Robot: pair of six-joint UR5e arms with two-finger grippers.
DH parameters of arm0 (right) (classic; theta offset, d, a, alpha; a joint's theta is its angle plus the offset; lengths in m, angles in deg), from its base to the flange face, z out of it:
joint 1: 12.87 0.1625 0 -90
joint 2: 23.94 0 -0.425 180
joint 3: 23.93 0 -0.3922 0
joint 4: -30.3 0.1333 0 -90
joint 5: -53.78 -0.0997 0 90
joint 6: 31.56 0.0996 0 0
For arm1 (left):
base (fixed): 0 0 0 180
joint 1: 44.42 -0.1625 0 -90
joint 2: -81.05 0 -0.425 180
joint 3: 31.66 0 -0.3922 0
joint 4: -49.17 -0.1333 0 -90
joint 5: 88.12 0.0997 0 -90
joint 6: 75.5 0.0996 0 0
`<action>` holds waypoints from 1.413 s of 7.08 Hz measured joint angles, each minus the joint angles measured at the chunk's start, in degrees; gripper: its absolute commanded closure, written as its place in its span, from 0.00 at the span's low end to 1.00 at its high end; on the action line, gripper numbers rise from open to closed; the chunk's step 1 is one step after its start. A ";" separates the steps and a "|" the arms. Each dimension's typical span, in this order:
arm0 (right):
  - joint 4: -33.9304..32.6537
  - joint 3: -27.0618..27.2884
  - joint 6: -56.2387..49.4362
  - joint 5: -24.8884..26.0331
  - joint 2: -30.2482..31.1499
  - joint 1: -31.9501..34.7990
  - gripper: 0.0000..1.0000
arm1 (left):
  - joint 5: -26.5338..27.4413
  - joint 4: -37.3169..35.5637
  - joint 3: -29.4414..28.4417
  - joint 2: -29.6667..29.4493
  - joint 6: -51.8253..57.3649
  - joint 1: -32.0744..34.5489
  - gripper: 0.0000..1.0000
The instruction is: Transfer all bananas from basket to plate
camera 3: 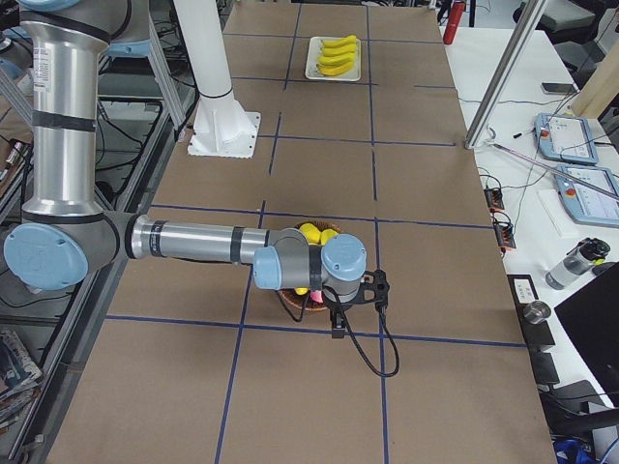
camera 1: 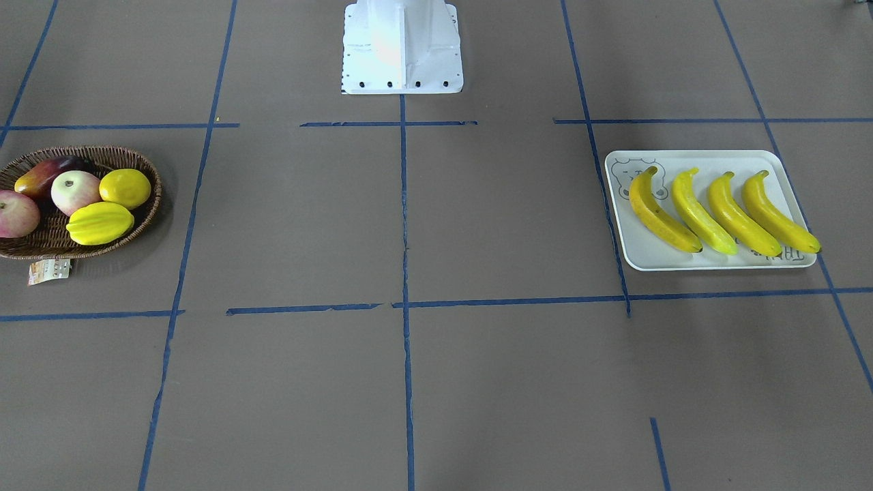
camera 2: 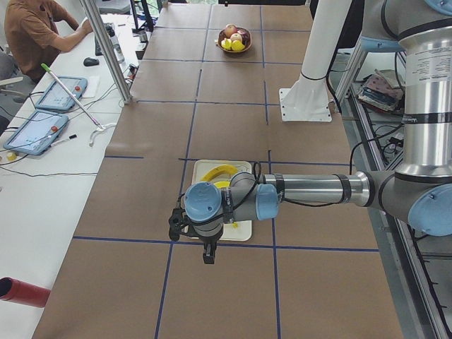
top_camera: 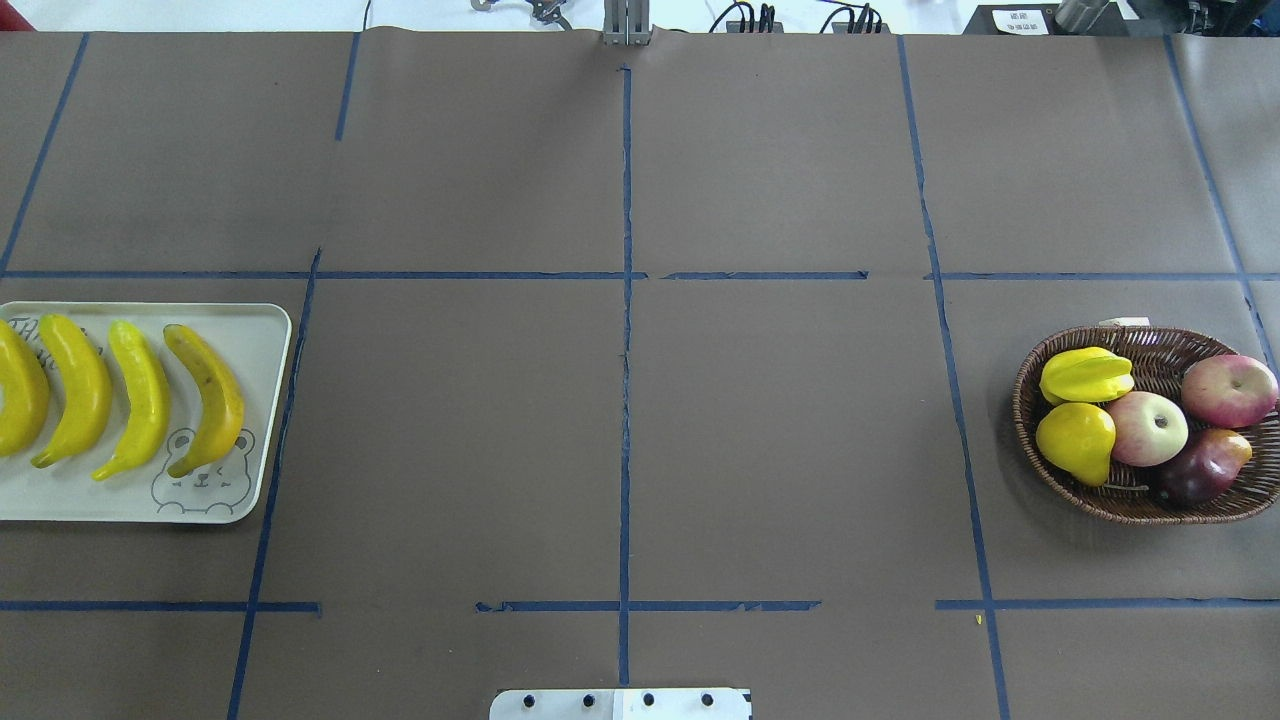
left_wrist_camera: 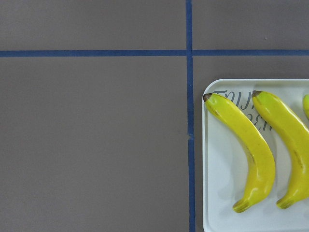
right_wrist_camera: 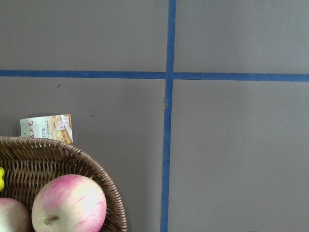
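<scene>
Several yellow bananas [camera 1: 702, 213] lie side by side on the white bear plate [camera 1: 709, 164]; they also show in the overhead view [top_camera: 140, 400] on the plate [top_camera: 262, 335]. The wicker basket [camera 1: 146, 218] holds no banana. My left gripper [camera 2: 208, 251] hangs above the table beside the plate's outer end; its wrist view shows two bananas [left_wrist_camera: 246, 150] on the plate [left_wrist_camera: 217, 203]. My right gripper [camera 3: 336, 324] hangs over the basket's outer edge [right_wrist_camera: 63, 150]. Both grippers show only in the side views, so I cannot tell whether they are open or shut.
The basket [top_camera: 1030, 440] holds a starfruit [top_camera: 1085, 375], a lemon [top_camera: 1075, 440], two apples [top_camera: 1145, 428] and a dark red fruit [top_camera: 1205, 465]. A paper tag [right_wrist_camera: 46, 128] lies by the basket. The white robot base [camera 1: 402, 48] stands at the table's edge.
</scene>
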 measured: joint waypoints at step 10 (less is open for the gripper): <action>-11.43 4.68 -0.29 -0.84 -0.13 5.94 0.00 | 0.04 0.08 0.69 -1.45 -4.27 -0.19 0.00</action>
